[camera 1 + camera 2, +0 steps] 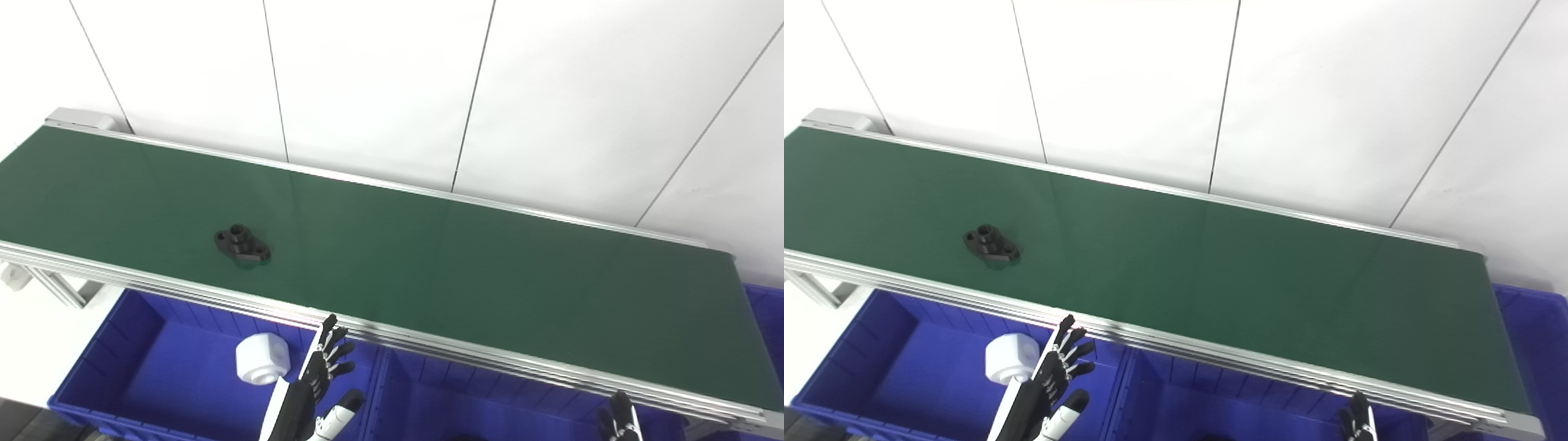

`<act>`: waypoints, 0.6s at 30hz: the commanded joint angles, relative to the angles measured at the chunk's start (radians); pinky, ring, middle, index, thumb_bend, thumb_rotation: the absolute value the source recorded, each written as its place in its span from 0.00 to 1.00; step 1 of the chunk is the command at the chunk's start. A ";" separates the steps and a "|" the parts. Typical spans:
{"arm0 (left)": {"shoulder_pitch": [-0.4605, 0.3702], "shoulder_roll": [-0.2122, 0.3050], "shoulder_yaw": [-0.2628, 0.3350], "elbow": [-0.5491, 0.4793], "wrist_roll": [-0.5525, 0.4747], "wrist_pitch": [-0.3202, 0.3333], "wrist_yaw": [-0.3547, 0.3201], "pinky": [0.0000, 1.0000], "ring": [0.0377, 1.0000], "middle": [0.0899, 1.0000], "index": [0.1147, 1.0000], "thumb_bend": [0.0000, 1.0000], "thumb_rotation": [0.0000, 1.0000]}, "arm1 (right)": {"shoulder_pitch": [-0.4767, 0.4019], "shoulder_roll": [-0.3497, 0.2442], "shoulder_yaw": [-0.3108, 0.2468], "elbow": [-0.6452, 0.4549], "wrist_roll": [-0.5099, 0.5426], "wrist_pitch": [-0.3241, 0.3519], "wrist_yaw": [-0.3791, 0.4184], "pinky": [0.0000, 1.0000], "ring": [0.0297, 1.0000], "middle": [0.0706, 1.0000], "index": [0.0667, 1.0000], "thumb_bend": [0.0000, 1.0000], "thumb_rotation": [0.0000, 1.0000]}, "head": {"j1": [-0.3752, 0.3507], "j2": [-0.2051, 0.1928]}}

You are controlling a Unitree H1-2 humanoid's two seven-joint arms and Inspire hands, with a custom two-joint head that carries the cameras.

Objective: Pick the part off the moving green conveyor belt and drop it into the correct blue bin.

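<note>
Black flanged part [242, 244] is sitting on the green conveyor belt [429, 257], left of centre, nearer the front rail than the back wall. It is lying flat, raised boss pointing up, long axis running diagonally from back-left to front-right.

Left hand [318, 380] is hovering below the front rail, over the left blue bin [122, 367], fingers spread and pointing up toward the belt, holding nothing, touching nothing. The part is lying up and to the left of it, across the rail. Judgement: left hand is clearly the nearer one; the reach is looking like forward and slightly left.

Right hand [618, 422] is only showing fingertips at the bottom edge, well apart from the part; can't tell whether it's spread or curled.

White part [262, 358] is already lying in the left bin, just beside the left hand. A second blue bin [490, 410] is sitting to its right, under the belt.

Which bin is correct for the black part: not readable from here.
</note>
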 commanded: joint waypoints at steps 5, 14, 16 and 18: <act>-0.013 -0.006 -0.013 0.011 0.021 -0.053 0.028 0.79 0.88 0.95 1.00 0.72 0.77 | -0.018 -0.001 -0.015 0.009 0.025 -0.063 0.023 1.00 0.99 1.00 1.00 0.76 1.00 | 0.005 -0.019; -0.026 -0.009 -0.025 0.024 0.014 -0.053 0.045 0.80 0.89 0.95 0.99 0.72 0.76 | -0.020 0.002 -0.034 0.008 -0.006 -0.066 0.017 1.00 0.98 1.00 1.00 0.74 1.00 | 0.005 -0.018; -0.029 -0.007 -0.029 0.023 0.018 -0.054 0.047 0.82 0.90 0.95 0.99 0.72 0.77 | -0.022 0.007 -0.043 -0.002 -0.031 -0.068 0.010 1.00 0.98 1.00 1.00 0.74 1.00 | 0.002 -0.014; -0.031 -0.007 -0.032 0.023 0.025 -0.054 0.053 0.83 0.90 0.95 0.99 0.72 0.77 | -0.023 0.008 -0.048 -0.012 -0.049 -0.068 0.007 1.00 0.97 0.99 1.00 0.74 1.00 | -0.001 -0.010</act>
